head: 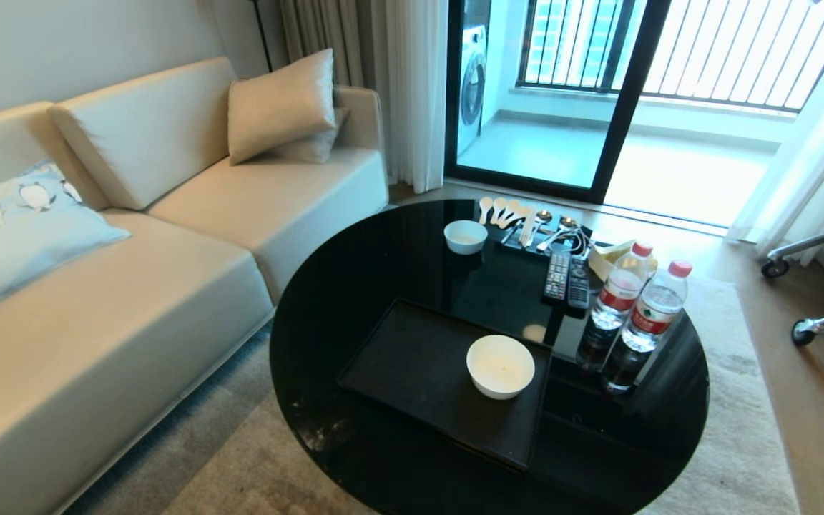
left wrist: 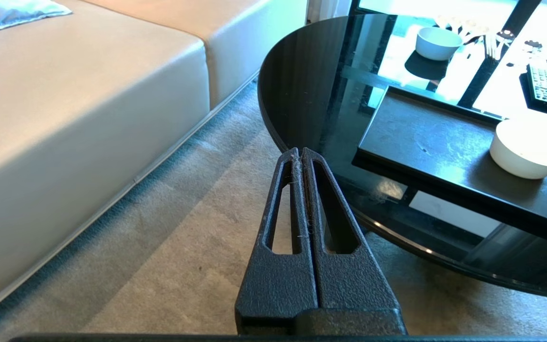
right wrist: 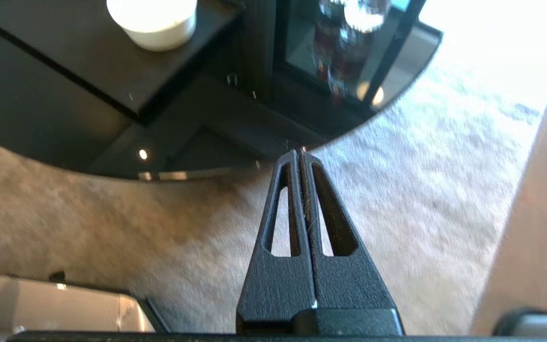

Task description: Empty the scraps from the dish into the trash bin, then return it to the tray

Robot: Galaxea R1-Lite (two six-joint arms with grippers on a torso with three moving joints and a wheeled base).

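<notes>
Resting on the round black glass table (head: 383, 279), the flat black rectangular tray (head: 412, 365) is seen carrying the plain white deep ceramic bowl (head: 500, 366) near its right end. Both the left gripper (left wrist: 300, 153) and right gripper (right wrist: 299, 154) are pressed closed, empty, above carpet.

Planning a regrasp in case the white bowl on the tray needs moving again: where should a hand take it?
Pinch the bowl's rim on its right side, coming from above. It stands upright and open near the tray's right edge, so one finger fits inside the deep wall, one outside.
</notes>
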